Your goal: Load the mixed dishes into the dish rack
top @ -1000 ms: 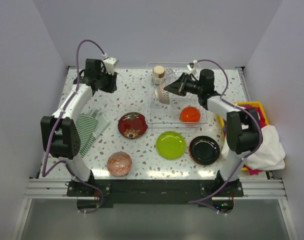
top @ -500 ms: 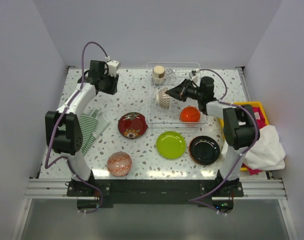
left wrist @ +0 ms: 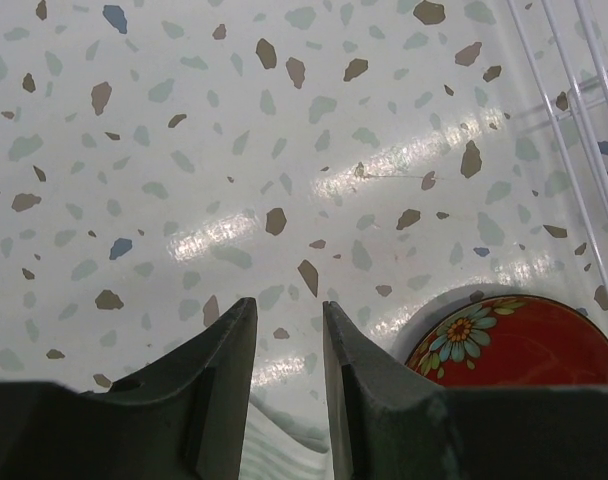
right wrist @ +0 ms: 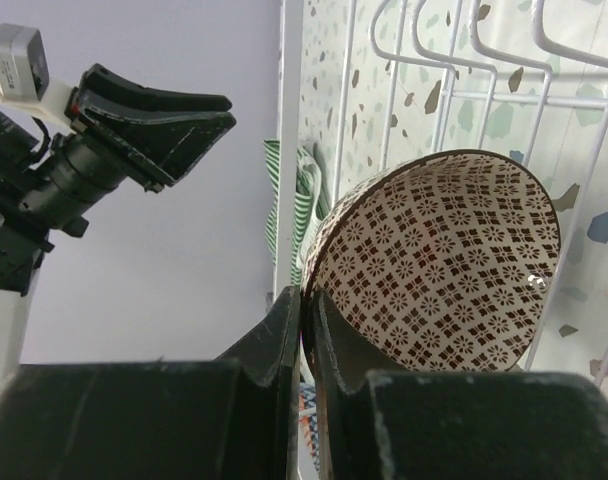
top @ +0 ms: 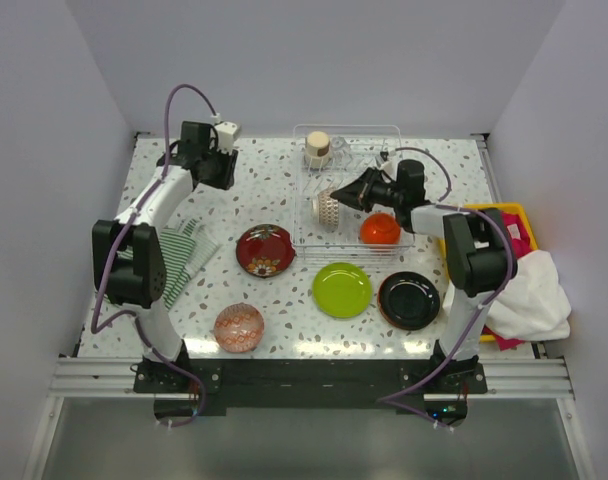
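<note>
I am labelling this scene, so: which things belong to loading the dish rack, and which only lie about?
Job: pale wire dish rack; brown-white patterned bowl; orange bowl; beige cup; dark red plate; lime green plate; black plate; pinkish patterned bowl.
Lying about: green-white striped cloth; yellow bin of cloths.

Dark red floral plate, lime green plate, black plate, orange bowl, brown-white patterned bowl

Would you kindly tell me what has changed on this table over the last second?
The right pincer, shut on the patterned bowl, brought it lower into the dish rack, toward the near edge. The left pincer, open and empty, shifted slightly right early on. The orange bowl and lime green plate stayed put.
</note>
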